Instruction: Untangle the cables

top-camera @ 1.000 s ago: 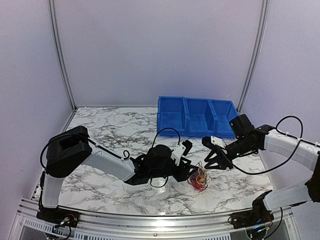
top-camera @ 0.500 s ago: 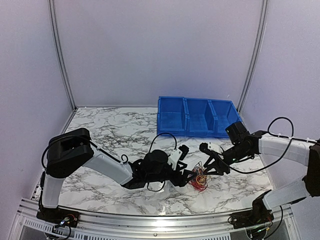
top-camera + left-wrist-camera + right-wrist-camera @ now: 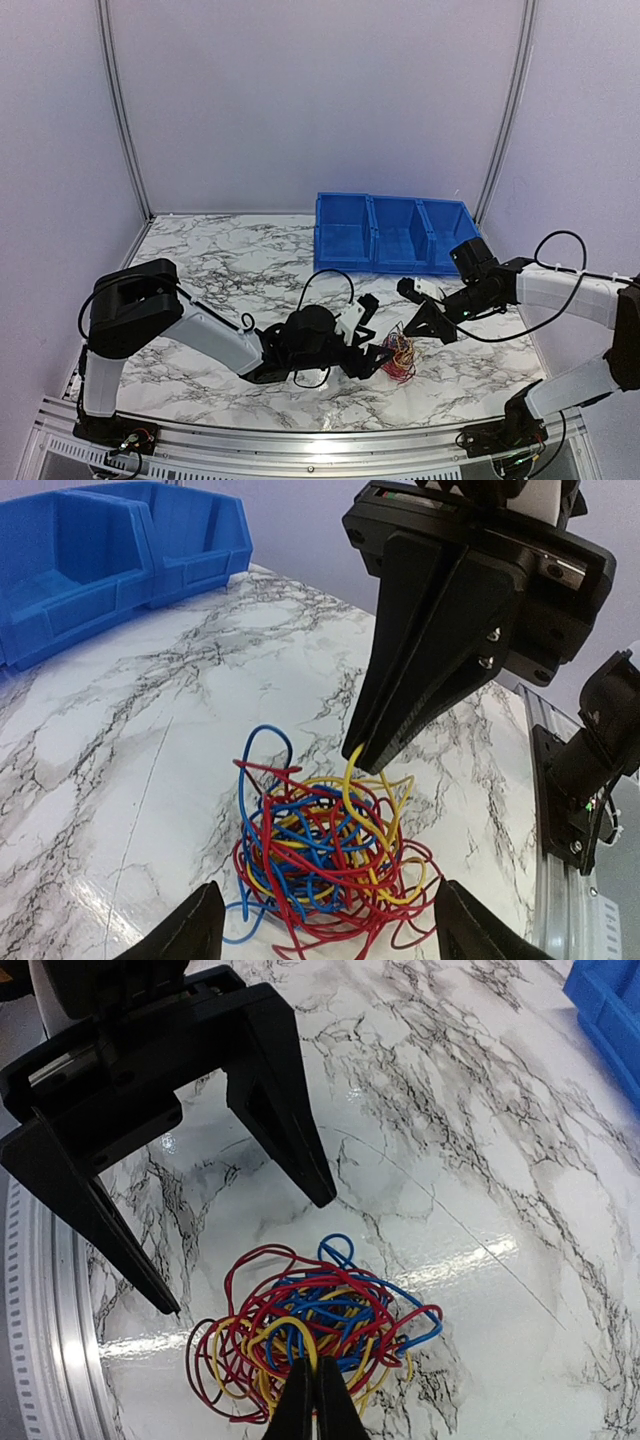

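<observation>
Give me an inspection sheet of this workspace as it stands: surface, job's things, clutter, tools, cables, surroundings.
Surface: glossy marble-patterned table.
Job's things: cables, a single tangled bunch of red, yellow and blue wires lying on the table between the two tools.
Clutter: blue bins at the far right; nothing else seen.
Tools: left tool open, fingers spread and aimed at the bunch; right tool shut, its tips apparently pinching a yellow strand at the top of the bunch.
Cables: black cords loop off both arms.
Surroundings: pale walls; metal rail along the near edge.
</observation>
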`<action>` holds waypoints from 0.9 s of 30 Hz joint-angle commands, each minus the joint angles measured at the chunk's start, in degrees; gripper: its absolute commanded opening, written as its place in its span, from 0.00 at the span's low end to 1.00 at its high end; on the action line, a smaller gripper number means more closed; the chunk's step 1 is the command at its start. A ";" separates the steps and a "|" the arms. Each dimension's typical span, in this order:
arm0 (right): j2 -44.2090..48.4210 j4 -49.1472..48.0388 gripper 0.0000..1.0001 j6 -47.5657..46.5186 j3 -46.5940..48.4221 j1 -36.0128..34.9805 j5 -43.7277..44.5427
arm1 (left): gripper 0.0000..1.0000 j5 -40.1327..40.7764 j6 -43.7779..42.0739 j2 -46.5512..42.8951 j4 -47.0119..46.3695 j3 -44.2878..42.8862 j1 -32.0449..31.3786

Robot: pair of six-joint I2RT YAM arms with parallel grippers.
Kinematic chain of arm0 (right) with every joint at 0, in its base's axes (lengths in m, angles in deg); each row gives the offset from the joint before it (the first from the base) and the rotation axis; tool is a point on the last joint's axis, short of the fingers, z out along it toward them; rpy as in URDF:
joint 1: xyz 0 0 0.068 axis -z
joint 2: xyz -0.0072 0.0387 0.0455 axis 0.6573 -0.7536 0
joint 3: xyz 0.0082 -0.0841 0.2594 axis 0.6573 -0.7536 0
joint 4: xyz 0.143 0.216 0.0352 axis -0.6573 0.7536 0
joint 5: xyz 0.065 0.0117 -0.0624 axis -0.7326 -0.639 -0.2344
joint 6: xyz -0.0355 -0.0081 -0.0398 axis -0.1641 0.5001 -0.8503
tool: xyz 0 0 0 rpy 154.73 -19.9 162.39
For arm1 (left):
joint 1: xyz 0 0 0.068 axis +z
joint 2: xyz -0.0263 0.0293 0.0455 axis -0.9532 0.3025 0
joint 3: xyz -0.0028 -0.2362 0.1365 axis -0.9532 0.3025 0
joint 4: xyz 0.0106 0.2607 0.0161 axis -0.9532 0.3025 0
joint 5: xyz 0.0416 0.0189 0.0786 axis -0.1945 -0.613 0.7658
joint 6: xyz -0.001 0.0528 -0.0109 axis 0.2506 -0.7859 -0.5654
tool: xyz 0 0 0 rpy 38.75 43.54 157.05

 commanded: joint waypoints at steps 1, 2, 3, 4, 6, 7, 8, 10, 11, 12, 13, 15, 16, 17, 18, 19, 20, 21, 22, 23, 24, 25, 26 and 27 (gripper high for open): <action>2.00 -0.14 0.00 0.43 2.68 -0.02 -1.27 | 0.74 5.15 -1.53 0.86 -2.85 -4.17 -0.71; 2.01 0.15 0.00 0.54 3.07 -0.04 -1.29 | 0.74 6.35 -1.54 1.72 -2.94 -5.19 -0.81; 1.98 0.54 0.00 0.67 3.48 -0.04 -1.36 | 0.73 7.92 -1.47 2.44 -3.04 -6.26 -0.85; 1.98 0.98 0.00 0.80 3.90 -0.04 -1.57 | 0.72 9.68 -1.21 3.08 -3.05 -6.98 -0.98; 2.09 2.09 0.00 0.85 4.56 -0.04 -2.18 | 0.69 13.55 -0.60 4.05 -3.07 -8.18 -1.11; 2.22 2.58 0.00 0.79 4.83 -0.04 -2.42 | 0.67 15.93 0.15 4.49 -3.10 -8.57 -1.19; 2.38 2.97 0.00 0.77 4.92 -0.01 -2.43 | 0.65 17.81 0.82 4.79 -3.10 -8.91 -1.21; 2.67 3.21 0.00 0.91 5.13 -0.02 -2.37 | 0.60 19.61 1.34 5.67 -3.10 -9.71 -1.21; 2.85 3.19 0.00 1.23 5.24 0.00 -2.34 | 0.59 20.09 1.84 6.08 -3.14 -9.91 -1.21; 3.03 3.19 0.00 1.32 5.38 -0.02 -2.35 | 0.58 20.38 2.26 6.42 -3.14 -10.02 -1.21; 3.13 3.29 0.00 1.53 5.44 0.04 -2.35 | 0.57 20.56 2.66 6.65 -3.22 -10.02 -1.21; 3.09 3.21 0.00 1.56 5.40 0.01 -2.20 | 0.57 20.55 3.20 6.72 -4.05 -9.21 -1.41; 3.02 3.11 0.00 1.61 5.32 0.02 -2.07 | 0.57 20.41 3.09 6.74 -4.84 -8.66 -1.59; 2.92 2.97 0.00 1.67 5.20 -0.04 -2.06 | 0.57 20.28 2.72 6.70 -5.52 -8.27 -1.71; 2.81 2.91 0.00 1.73 5.14 0.02 -2.15 | 0.56 20.42 2.41 6.83 -5.75 -8.30 -1.81; 2.72 2.79 0.00 1.92 5.13 -0.01 -2.36 | 0.56 20.53 2.29 7.13 -5.77 -8.49 -1.83; 2.71 2.69 0.00 2.12 5.31 0.04 -2.68 | 0.56 20.64 2.24 7.55 -5.86 -8.78 -1.83; 2.76 2.74 0.00 2.19 5.30 0.02 -2.96 | 0.56 20.88 2.28 7.95 -5.87 -9.22 -1.83; 2.79 2.87 0.00 2.06 5.40 0.04 -3.18 | 0.56 21.14 2.24 8.52 -5.82 -9.75 -1.83; 2.76 2.91 0.00 2.06 5.39 0.04 -3.29 | 0.56 21.41 2.21 9.22 -5.80 -10.54 -1.83; 2.72 3.00 0.00 2.02 5.51 -0.03 -3.33 | 0.56 21.48 2.16 10.08 -5.86 -11.54 -1.83; 2.71 3.02 0.00 2.01 5.59 0.02 -3.58 | 0.56 21.43 2.17 11.21 -5.79 -12.67 -1.83; 2.72 3.22 0.00 1.98 5.71 -0.03 -3.84 | 0.56 21.22 2.14 12.38 -5.78 -14.09 -1.83; 2.71 3.54 0.00 1.88 5.91 -0.01 -4.62 | 0.55 21.09 2.31 13.80 -5.78 -15.42 -1.83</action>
